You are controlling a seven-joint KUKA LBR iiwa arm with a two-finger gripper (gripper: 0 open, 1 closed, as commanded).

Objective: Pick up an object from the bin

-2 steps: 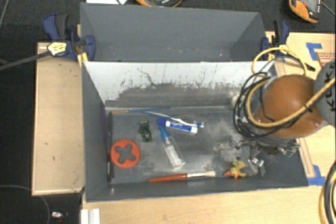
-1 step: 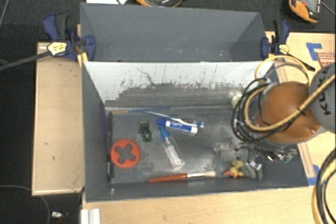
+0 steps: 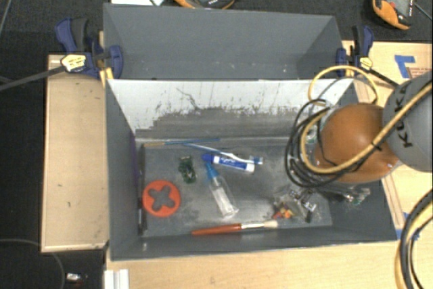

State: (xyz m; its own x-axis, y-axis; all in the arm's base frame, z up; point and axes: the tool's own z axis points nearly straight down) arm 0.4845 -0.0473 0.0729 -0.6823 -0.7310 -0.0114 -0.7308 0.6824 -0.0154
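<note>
My gripper (image 3: 300,204) is low over the bin's front right corner, mostly hidden under the arm's wrist. Right beside its tip lies a small dark thing with an orange spot (image 3: 283,212); whether they touch cannot be told. A red-handled brush (image 3: 233,229) lies along the front wall, with its pale bristle end just left of the gripper. Further left, a clear plastic syringe (image 3: 220,195) lies slanted on the floor.
A white and blue tube (image 3: 234,162) lies mid-bin near the back. A thin blue stick (image 3: 193,143) runs along the back wall. A small green thing (image 3: 187,169) and an orange round disc with a cross (image 3: 162,197) sit at the left.
</note>
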